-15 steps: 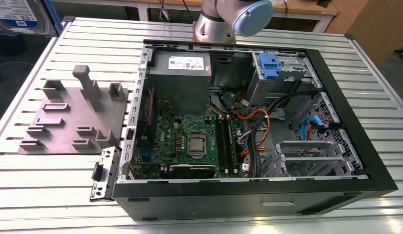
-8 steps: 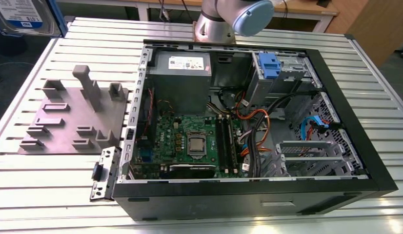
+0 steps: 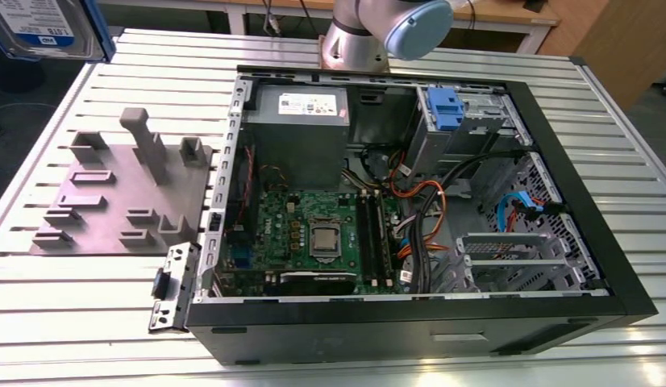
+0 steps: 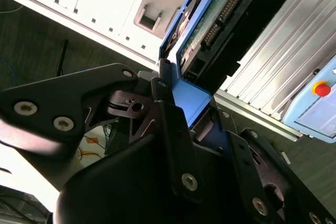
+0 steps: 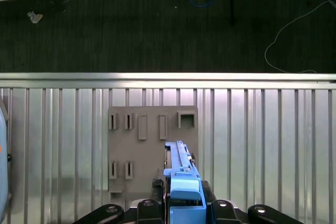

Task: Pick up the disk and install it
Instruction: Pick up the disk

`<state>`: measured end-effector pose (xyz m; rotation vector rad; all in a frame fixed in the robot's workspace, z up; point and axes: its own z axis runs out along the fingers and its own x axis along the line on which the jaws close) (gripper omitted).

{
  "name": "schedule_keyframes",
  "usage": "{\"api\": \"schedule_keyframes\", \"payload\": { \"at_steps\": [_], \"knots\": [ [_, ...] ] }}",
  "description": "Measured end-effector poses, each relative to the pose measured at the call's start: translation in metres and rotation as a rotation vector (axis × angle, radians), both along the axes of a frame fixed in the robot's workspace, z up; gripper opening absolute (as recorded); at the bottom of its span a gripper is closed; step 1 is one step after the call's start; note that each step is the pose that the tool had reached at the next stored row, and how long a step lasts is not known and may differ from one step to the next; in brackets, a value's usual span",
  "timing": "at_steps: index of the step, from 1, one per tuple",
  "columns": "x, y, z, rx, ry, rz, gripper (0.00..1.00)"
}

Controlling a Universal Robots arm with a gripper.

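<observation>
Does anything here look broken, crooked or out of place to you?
Nothing looks damaged or spilled. The computer case lies open, insides exposed, and a small metal bracket sticks out crookedly at its corner. The disk is clamped in the gripper.

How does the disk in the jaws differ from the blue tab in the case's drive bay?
The disk carries a silver drive with a label in its blue bracket; the blue tab holds no drive. The disk is clamped by its bracket in the jaws of the gripper, lifted outside the case; the blue tab sits inside the case, at its bay. Both are bright blue plastic.
</observation>
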<state>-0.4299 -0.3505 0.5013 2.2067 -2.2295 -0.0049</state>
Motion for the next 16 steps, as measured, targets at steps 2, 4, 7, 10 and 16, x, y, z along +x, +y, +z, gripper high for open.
{"api": "schedule_keyframes", "payload": {
  "at_steps": [2,4,7,10,16],
  "knots": [
    [0.0,0.0,0.0,0.0,0.0,0.0,0.36],
    [0.0001,0.0,0.0,0.0,0.0,0.0,0.36],
    [0.0002,0.0,0.0,0.0,0.0,0.0,0.36],
    [0.0002,-0.0001,0.0,0.0,0.0001,0.0,0.36],
    [0.0002,-0.0059,0.0,0.0,0.0,0.0,0.36]
  ]
}}
